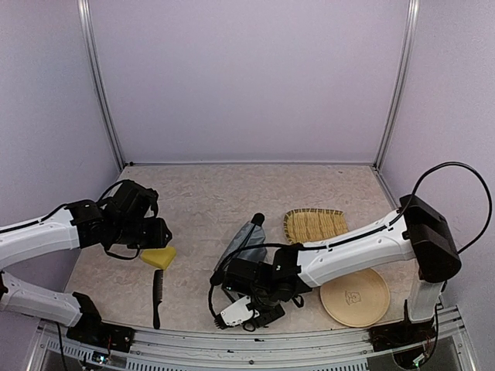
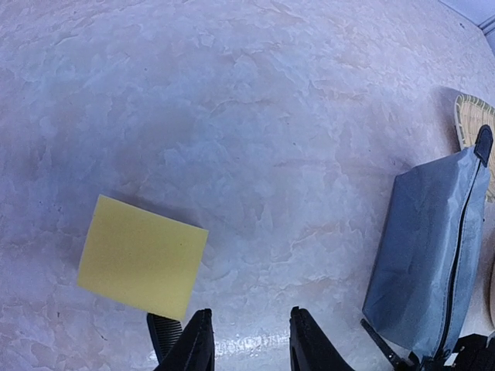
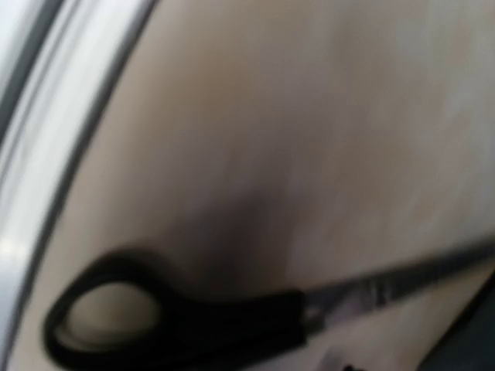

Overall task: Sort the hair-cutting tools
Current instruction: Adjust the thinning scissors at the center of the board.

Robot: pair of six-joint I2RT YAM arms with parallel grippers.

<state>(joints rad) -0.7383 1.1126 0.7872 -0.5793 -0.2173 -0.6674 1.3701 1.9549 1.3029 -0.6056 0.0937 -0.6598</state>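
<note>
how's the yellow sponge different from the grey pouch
The sponge is bright yellow; the pouch is grey-blue. The sponge is a small plain square; the pouch is longer and bigger, with a black zip along it. The sponge sits at one end of the comb; the pouch lies apart from it. Both lie flat on the table.
</note>
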